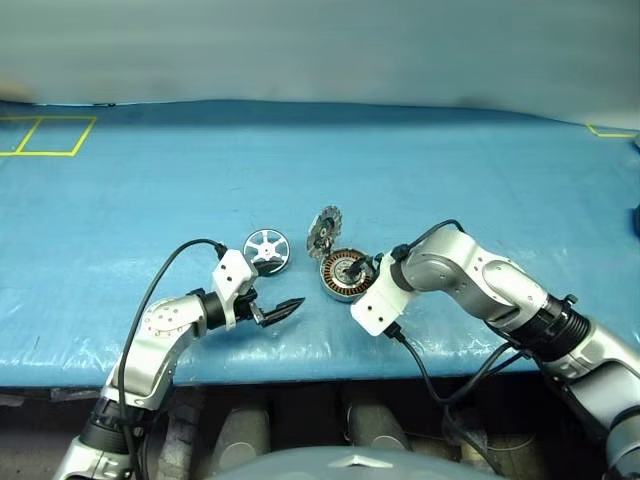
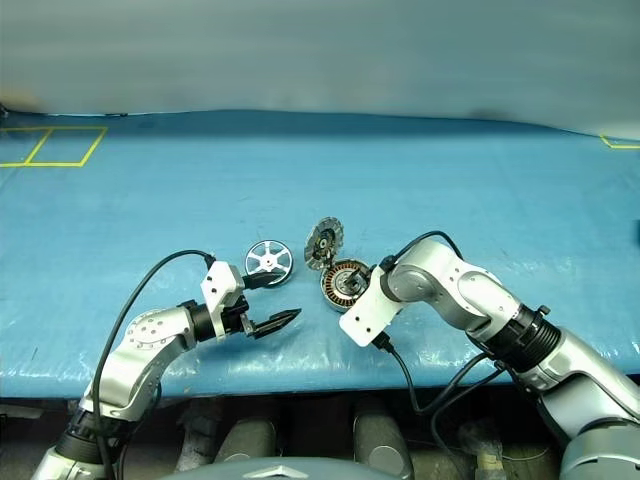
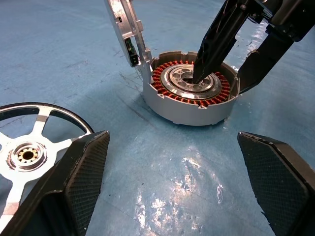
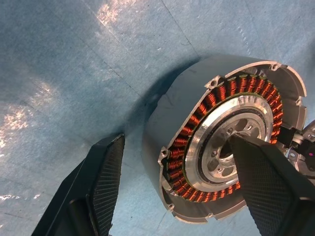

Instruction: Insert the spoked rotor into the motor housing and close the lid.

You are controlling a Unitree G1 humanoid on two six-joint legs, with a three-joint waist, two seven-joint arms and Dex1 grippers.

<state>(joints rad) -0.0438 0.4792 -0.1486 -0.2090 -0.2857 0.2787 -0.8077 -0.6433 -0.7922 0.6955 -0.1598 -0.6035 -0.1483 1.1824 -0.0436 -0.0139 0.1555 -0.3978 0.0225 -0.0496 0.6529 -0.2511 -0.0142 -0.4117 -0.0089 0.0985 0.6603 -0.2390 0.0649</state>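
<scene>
Right gripper spread, straddling case wall, one finger inside. Lid upright. Left gripper spread, empty, near wheel.

You have one flat silver spoked rotor with a dark thin rim, one round silver motor housing with copper-orange windings, one round grey ribbed lid, and two black-fingered end effectors, left and right.

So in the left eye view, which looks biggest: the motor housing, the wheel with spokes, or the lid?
1. Motor housing looks biggest, then spoked rotor.
2. Lid, standing open on edge, looks smallest.
</scene>
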